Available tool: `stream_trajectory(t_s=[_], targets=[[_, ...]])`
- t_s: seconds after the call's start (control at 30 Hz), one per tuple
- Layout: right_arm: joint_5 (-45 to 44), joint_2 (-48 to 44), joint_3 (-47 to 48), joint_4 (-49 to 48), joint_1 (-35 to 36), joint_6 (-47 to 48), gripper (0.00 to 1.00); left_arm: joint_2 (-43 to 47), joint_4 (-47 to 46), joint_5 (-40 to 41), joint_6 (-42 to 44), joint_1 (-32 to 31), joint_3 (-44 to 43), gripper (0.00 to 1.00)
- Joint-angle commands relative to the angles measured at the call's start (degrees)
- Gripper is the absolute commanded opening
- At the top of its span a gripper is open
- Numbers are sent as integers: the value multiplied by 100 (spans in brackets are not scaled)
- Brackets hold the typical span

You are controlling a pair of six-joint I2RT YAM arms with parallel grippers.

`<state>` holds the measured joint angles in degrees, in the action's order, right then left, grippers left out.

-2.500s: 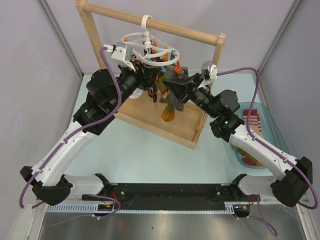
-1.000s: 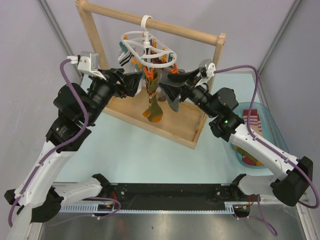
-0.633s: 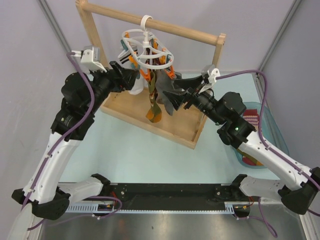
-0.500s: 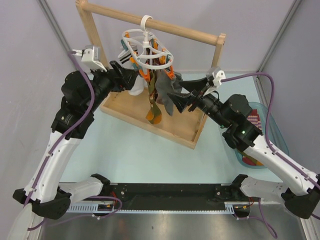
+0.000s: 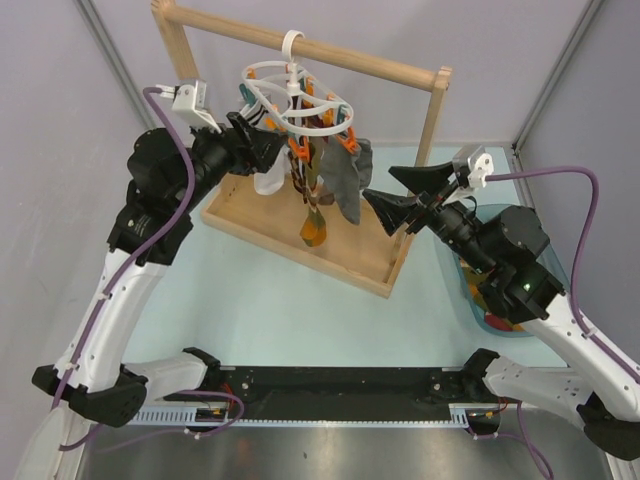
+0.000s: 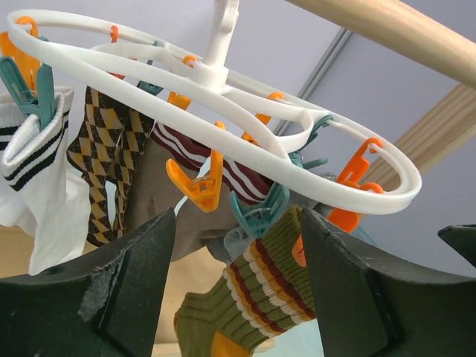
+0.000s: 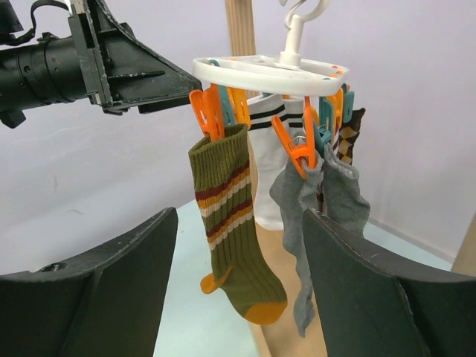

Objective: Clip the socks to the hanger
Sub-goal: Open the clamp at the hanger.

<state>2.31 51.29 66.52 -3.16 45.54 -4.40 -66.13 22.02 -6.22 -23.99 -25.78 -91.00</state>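
Socks [image 5: 322,190]: a bunch hanging side by side from the hanger's clips, above the wooden rack's base [image 5: 250,222].
Hanger [image 5: 297,100]: white looped rings, hooked over the rack's top rod [image 5: 380,65], with orange and teal clips around it.
Olive striped sock [image 7: 227,216]: held at the cuff by an orange clip [image 7: 208,111], orange toe at the bottom.
Grey sock [image 7: 303,195]: pinched by another orange clip and hanging on its own (a second ago the right claw was pressed up against it).
White sock with dark stripes [image 6: 41,186]: on a teal clip at the hanger's left end, with the brown argyle sock [image 6: 104,160] next to it.
Left claw [image 5: 262,147]: fingers spread wide with nothing between them, just beside the hanger's left side; it has drawn back a little to the left over the last few seconds.
Right claw [image 5: 392,195]: gaping and empty, by the rack's right post [image 5: 432,115]; it has drawn back to the right, clear of the socks.
Worktop [image 5: 300,300]: pale teal, carrying the rack.
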Motion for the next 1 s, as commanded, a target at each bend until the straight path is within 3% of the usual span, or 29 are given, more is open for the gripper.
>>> stream_trajectory(t_s=[0.0, 0.37, 0.97], targets=[[-195, -154, -16, 175, 34, 133, 73, -93, -163, -107, -53, 29, -243, 71], [-222, -163, -78, 202, 25, 124, 73, -269, -382, -301, -387, 29, -287, 65], [-222, -49, -96, 158, 16, 98, 73, -427, -453, -292, -598, 29, -339, 63]])
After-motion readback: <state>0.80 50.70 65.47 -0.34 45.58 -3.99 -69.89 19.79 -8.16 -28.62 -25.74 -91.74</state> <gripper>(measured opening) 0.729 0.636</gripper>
